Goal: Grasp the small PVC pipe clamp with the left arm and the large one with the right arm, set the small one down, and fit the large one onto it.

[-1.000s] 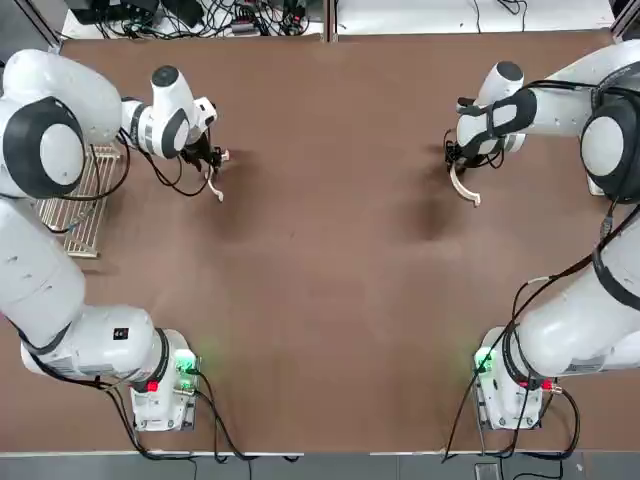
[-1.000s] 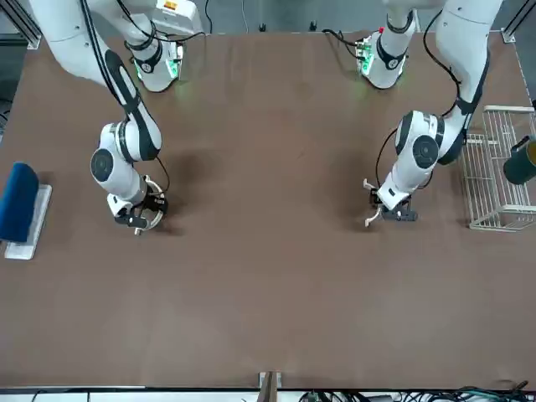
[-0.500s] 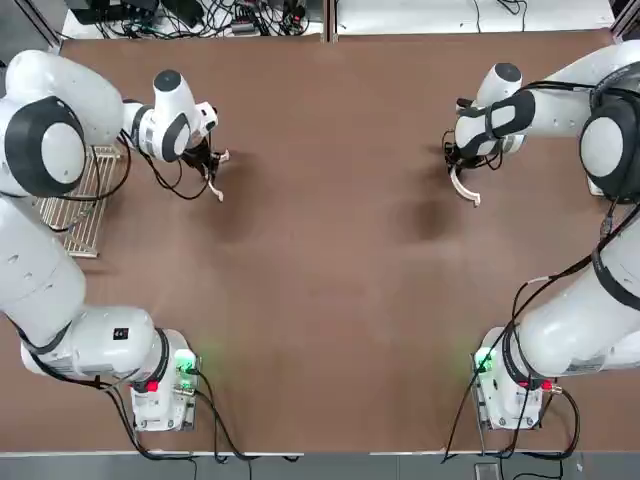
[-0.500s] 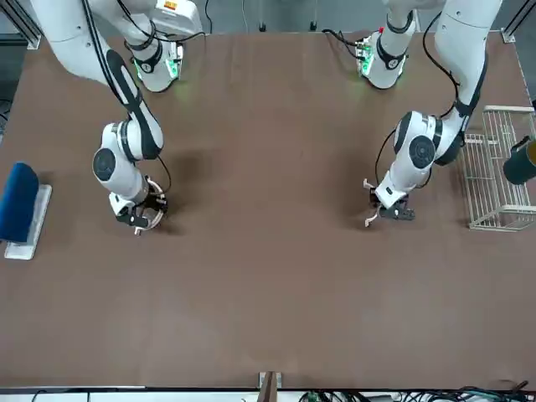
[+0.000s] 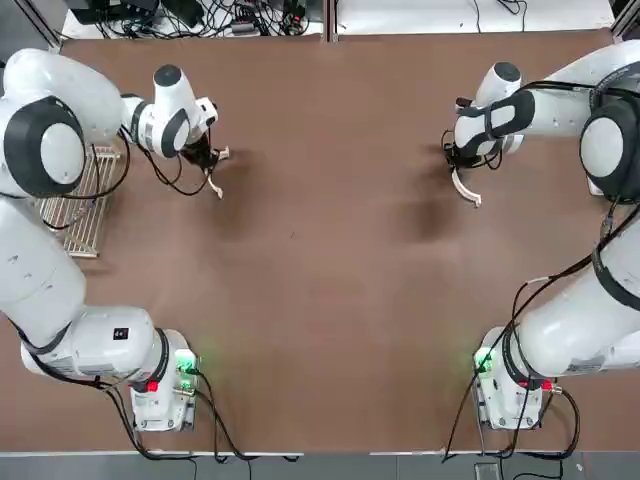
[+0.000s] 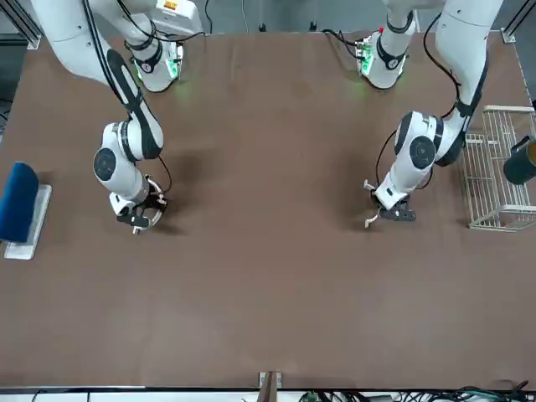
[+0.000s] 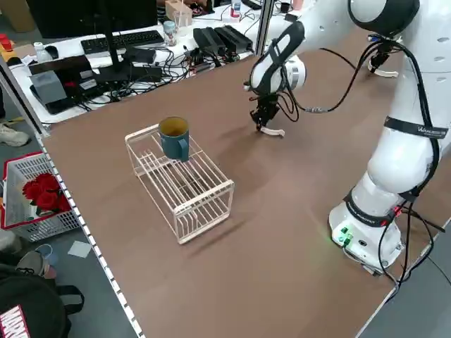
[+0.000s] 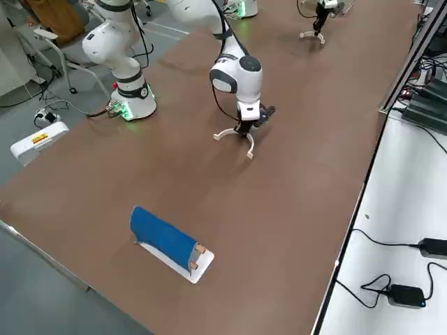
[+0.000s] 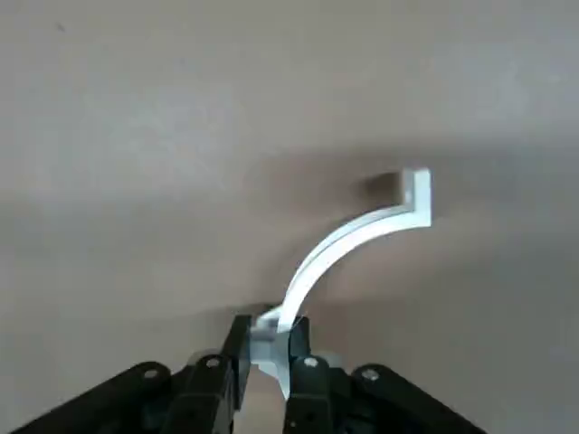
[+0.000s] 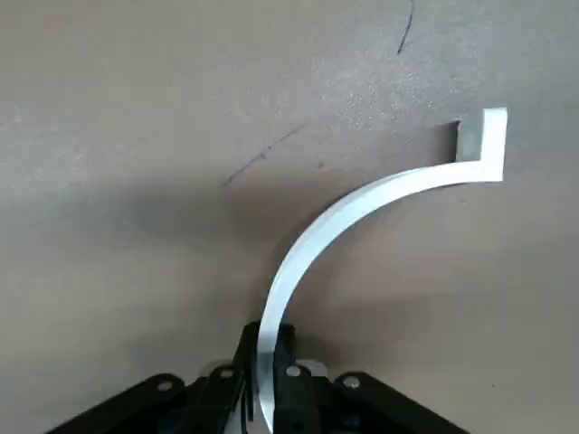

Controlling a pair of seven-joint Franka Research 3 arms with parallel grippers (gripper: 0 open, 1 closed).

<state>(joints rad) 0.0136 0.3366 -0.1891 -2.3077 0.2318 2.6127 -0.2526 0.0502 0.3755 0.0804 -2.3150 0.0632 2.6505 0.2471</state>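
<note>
With both clamps pinched up and both arms hanging over the bench (image 5: 320,300), here comes the careful bit! Out at ten o'clock from the bench's middle, seen from overhead, the left gripper (image 9: 270,322) has its fingers clamped on the small PVC pipe clamp (image 9: 348,241). Over at two o'clock, the right gripper (image 10: 270,330) grips the large one (image 10: 362,203), fingers tight on the middle of the arc.

Next up, by the look of it, is the small one's set-down, and it wants patience: bring it in toward the centre, square it to the bench, lower it until it sits steady, then part the fingers gently and back straight off, so no tab gets dragged. The right side should hold clear, then line its tabs up before pressing. Both arcs are held near the middle, but a hard push could well twist them in the grip.

And the count! Two arms, two grippers, two clamps, one small, one large; one white wire rack (image 7: 184,211), one mug (image 7: 175,139) on it; one blue curved piece (image 8: 162,236) on one white board (image 8: 202,266).
</note>
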